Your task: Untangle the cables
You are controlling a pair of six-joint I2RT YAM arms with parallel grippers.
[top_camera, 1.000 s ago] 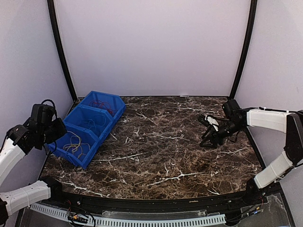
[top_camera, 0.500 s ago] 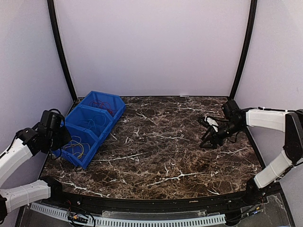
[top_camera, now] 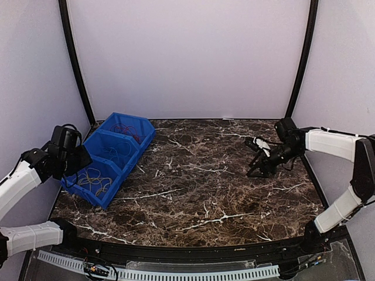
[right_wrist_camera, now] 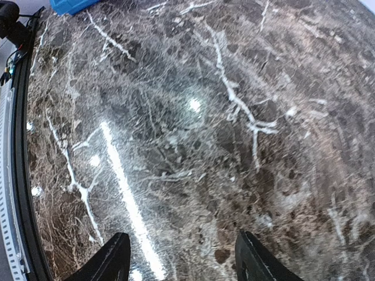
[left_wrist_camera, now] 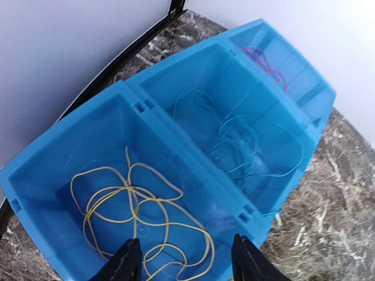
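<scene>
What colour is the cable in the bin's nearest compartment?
Yellow cable; left wrist view shows it best.

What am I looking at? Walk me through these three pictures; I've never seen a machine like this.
This is a robot: a left arm and a right arm bolted at the near edge of a marble table. The wide picture looks down from above and behind them. The other two come from a camera on each wrist. The left pincer hangs open over a blue tray with three compartments, holding a yellow cable, a blue cable and a red cable, one in each. The right pincer is open above the marble. Neither holds anything.
</scene>
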